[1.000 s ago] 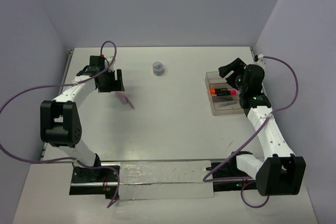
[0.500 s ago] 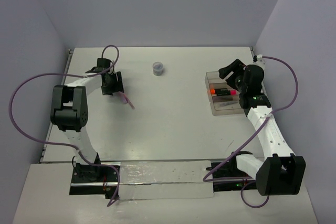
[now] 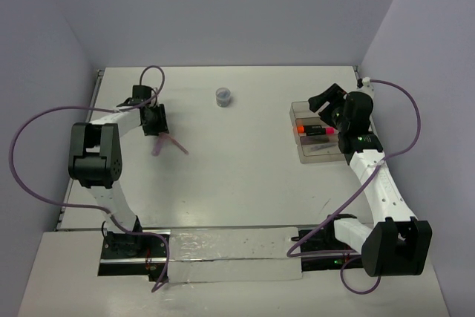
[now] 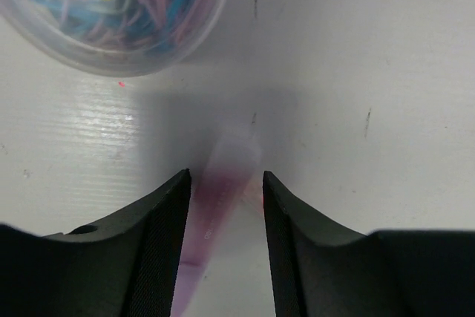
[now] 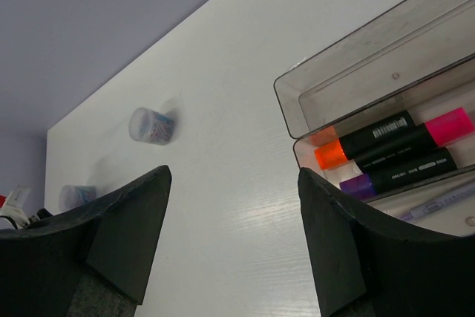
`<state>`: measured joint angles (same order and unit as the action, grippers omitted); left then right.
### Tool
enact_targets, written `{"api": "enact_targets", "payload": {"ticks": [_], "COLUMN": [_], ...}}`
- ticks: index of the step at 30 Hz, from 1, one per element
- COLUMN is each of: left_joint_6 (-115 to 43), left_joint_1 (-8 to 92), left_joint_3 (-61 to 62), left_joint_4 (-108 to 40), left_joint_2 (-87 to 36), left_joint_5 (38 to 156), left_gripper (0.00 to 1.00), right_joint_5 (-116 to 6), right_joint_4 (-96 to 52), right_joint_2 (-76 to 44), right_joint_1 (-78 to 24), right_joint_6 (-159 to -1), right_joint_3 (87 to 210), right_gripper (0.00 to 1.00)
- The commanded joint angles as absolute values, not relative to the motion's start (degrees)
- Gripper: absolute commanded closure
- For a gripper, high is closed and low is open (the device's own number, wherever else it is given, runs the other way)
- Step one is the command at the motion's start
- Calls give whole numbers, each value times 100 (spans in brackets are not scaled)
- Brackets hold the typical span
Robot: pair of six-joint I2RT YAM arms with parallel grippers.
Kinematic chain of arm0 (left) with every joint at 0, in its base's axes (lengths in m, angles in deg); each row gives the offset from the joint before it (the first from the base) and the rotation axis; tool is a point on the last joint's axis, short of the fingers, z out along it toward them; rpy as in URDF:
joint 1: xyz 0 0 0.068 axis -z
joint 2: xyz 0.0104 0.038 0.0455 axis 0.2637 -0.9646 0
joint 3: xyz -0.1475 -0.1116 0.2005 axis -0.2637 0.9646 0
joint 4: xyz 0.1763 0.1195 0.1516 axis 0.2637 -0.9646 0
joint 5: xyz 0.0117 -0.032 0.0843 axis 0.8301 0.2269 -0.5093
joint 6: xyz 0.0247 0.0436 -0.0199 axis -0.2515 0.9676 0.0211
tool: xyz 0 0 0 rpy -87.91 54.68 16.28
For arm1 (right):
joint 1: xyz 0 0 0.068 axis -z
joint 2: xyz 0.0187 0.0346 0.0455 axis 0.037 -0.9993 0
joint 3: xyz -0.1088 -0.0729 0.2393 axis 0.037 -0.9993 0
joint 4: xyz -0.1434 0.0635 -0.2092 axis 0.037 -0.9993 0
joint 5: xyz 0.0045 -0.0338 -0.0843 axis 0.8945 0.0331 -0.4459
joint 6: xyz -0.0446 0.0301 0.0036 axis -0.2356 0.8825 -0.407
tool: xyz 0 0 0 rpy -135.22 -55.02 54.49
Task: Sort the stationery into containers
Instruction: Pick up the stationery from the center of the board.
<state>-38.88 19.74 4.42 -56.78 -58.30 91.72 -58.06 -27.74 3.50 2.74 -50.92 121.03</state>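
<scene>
My left gripper (image 3: 155,128) points down at the table's far left. In the left wrist view (image 4: 225,176) its jaws stand narrowly apart around a blurred pale purple-pink pen (image 4: 223,191), which lies against the left finger with a gap on the right. That pen (image 3: 156,146) pokes out below the gripper. A magenta pen (image 3: 178,145) lies beside it. One round jar (image 4: 111,12) sits just beyond the fingertips. My right gripper (image 3: 324,105) is open and empty (image 5: 234,176) over the smoky tray (image 3: 306,111). The tray holds a black marker with an orange end (image 5: 371,139).
A second round jar (image 3: 223,96) stands at the far middle of the table and also shows in the right wrist view (image 5: 152,125). In the tray (image 5: 356,42) lie a purple-ended black marker (image 5: 401,171) and a grey-purple pen (image 5: 445,202). Its far compartment holds nothing.
The left arm's gripper has come down. The pale pen now pokes out below the gripper. The right arm has not moved.
</scene>
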Motion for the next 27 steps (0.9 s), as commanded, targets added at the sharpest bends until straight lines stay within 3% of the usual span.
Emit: {"api": "enact_targets", "payload": {"ticks": [1, 14, 24, 27], "left_joint_6": [-3722, -2993, -2237, -2083], "left_joint_1": [1830, 1564, 1546, 1546], "left_joint_3": [693, 1043, 920, 888], "left_joint_4": [-5956, -6021, -6130, -6251], "left_joint_2": [-5578, -4603, -4802, -4948], "left_joint_5": [9265, 9681, 9742, 9776], "left_gripper": [48, 37, 46, 44], "right_joint_5": [-5737, -5593, -5461, -5480], "right_joint_4": [-2657, -2680, -2646, -2712], "right_joint_2": [362, 421, 395, 424], "right_joint_1": [238, 238, 238, 238], "right_joint_6": [-5143, -5195, -5118, -5225], "right_joint_3": [12094, 11956, 11944, 11942], "right_gripper": [24, 24, 24, 24]}}
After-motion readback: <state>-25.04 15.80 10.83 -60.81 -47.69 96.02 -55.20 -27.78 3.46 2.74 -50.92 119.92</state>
